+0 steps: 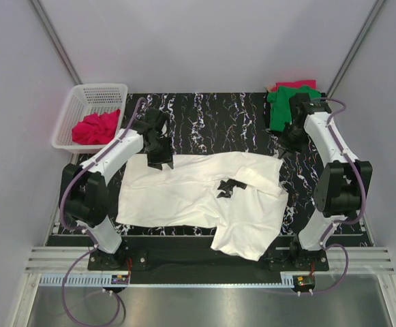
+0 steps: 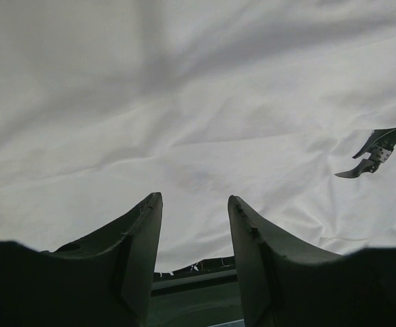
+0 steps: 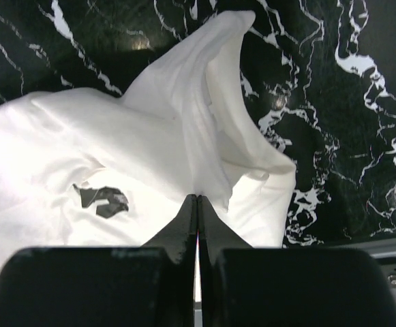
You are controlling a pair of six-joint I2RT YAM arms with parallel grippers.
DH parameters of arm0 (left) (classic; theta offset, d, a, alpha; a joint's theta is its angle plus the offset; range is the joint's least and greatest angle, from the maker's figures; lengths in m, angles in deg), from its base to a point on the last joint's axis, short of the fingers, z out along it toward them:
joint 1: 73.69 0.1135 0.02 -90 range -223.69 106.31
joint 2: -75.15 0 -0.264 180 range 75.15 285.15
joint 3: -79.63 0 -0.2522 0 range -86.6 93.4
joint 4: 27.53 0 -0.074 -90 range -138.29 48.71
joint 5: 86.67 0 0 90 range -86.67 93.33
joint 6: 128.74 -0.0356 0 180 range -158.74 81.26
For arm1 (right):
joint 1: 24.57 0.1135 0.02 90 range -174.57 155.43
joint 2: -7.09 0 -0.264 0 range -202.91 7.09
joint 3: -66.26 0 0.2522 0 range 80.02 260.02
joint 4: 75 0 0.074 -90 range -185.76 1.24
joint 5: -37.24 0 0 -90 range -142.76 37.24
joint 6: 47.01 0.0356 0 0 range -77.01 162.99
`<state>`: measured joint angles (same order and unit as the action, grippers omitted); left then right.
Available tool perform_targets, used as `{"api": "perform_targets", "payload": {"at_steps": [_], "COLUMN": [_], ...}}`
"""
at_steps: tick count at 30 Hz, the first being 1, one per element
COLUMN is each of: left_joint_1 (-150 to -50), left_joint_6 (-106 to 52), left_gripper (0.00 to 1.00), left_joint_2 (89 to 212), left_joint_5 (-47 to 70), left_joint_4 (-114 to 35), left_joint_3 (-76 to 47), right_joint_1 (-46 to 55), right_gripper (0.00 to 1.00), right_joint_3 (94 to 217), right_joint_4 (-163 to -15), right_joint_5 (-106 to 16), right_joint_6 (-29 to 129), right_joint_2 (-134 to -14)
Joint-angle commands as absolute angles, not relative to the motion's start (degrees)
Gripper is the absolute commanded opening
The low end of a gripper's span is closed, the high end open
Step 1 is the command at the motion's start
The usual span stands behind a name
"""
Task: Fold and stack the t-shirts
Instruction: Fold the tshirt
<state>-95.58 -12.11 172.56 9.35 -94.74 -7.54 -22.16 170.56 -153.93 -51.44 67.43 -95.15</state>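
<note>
Right fingers (image 3: pixel 184 235) are shut on nothing above the white t-shirt (image 3: pixel 82 143); left fingers (image 2: pixel 140 238) stand apart above it.

- Top external: high behind my bases, looking down over the whole table (image 1: pixel 204 116).
- Left wrist: close above the white t-shirt (image 2: pixel 198 102), facing it.
- Right wrist: close, same shirt, same table.

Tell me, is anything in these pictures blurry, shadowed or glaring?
Top view: sharp and evenly lit, with the white shirt very bright. Left wrist view: the left gripper is a dark, slightly soft shape close to the lens, and grey shadows lie in the shirt's folds. Right wrist view: the right gripper looks near-black, and a small glare spot shows on the table.
</note>
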Motion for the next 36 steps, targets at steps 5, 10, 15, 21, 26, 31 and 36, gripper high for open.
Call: {"api": "perform_targets", "payload": {"at_steps": [5,10,15,21,26,31,36], "left_joint_1": [-95.3,-95.4,-95.4,-95.4,-95.4,-95.4,-95.3], "left_joint_6": [-12.4,-12.4,-12.5,-12.7,-12.6,-12.5,-12.4], "left_gripper": [0.49,0.49,0.49,0.49,0.49,0.49,0.49], "left_joint_2": [166.8,165.7,165.3,166.6,167.6,169.4,169.7], "left_joint_5": [9.6,9.7,9.8,10.1,10.0,9.9,9.5], "left_joint_4": [-93.8,-93.7,-93.8,-93.9,-93.9,-93.5,-93.1], "left_joint_3": [-8.1,-9.1,-9.8,-9.4,-8.7,-8.7,-8.8], "right_joint_1": [-20.8,-20.9,-20.8,-20.9,-20.1,-17.2,-15.9], "right_gripper": [0.0,0.0,0.18,0.22,0.24,0.26,0.27], "right_joint_3": [168.5,168.4,170.9,173.5,172.9,167.8,166.6], "right_joint_4": [-158.1,-156.2,-153.6,-150.6,-149.4,-147.4,-143.8], "right_joint_5": [-49.1,-50.8,-52.4,-54.0,-47.5,-44.1,-40.5], "right_joint_6": [68.9,67.9,66.5,65.8,65.7,64.7,65.1], "right_joint_2": [-89.2,-92.4,-96.8,-98.3,-96.3,-97.8,-100.1]}}
